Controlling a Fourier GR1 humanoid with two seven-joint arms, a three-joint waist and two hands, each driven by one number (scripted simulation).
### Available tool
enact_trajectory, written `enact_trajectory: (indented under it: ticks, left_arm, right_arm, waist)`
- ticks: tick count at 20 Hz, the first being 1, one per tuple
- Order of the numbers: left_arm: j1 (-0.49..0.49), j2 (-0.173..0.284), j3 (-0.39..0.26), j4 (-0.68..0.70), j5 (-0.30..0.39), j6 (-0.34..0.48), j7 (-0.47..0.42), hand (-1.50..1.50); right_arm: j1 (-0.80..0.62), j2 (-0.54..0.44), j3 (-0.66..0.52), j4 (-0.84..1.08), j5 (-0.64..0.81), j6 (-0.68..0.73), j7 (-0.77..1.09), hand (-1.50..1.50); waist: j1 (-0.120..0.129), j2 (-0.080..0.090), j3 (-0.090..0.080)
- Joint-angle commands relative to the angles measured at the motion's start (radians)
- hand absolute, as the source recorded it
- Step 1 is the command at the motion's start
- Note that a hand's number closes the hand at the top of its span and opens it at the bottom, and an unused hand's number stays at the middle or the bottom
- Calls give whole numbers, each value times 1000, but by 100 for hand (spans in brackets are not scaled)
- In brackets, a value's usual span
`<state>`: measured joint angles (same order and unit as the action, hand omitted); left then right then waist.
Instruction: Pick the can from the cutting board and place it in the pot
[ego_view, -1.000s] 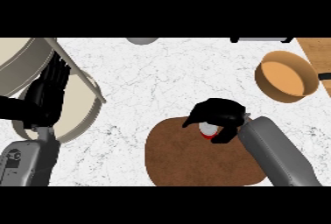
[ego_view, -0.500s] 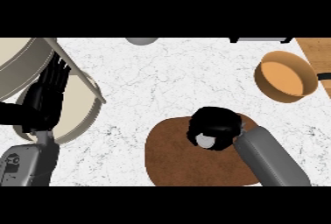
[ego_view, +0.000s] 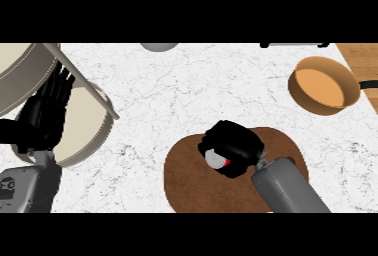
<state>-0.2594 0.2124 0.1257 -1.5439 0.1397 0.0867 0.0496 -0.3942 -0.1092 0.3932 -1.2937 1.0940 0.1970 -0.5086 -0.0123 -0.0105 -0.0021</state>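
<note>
Right hand (ego_view: 232, 145) fingers curled round can (ego_view: 216, 159) over cutting board (ego_view: 192, 180), pot (ego_view: 321, 85) well apart — left hand (ego_view: 44, 112) open.

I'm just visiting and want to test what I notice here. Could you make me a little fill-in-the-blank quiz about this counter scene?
1. The right robot hand is curled round the ____, of which only a grey and red bit shows.
2. That robot hand is above the round brown ____.
3. The orange pot holds ____ so far.
4. The left robot hand rests with its fingers ____, at the view's left.

Missing words: can; cutting board; nothing; straight
</note>
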Motion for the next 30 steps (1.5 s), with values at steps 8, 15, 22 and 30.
enact_trajectory:
  ticks: [8, 15, 22, 30]
  left_arm:
    - [16, 9, 17, 0, 2, 1, -1, 0]
    - [2, 2, -4, -21, -3, -6, 13, 0]
    - [-4, -9, 0, -10, 2, -7, 6, 0]
    - [-47, -6, 5, -21, 0, 6, 47, 0]
  right_arm:
    - [80, 108, 77, -409, 99, -72, 775, 150]
    - [9, 109, -70, -653, 155, -61, 978, 150]
    - [-24, -34, -375, -700, 48, -64, 903, 150]
    - [-44, -263, -703, -559, -186, 63, 745, 150]
  waist:
    - [-23, -8, 0]
    - [-3, 4, 2]
    - [10, 11, 2]
    - [6, 11, 3]
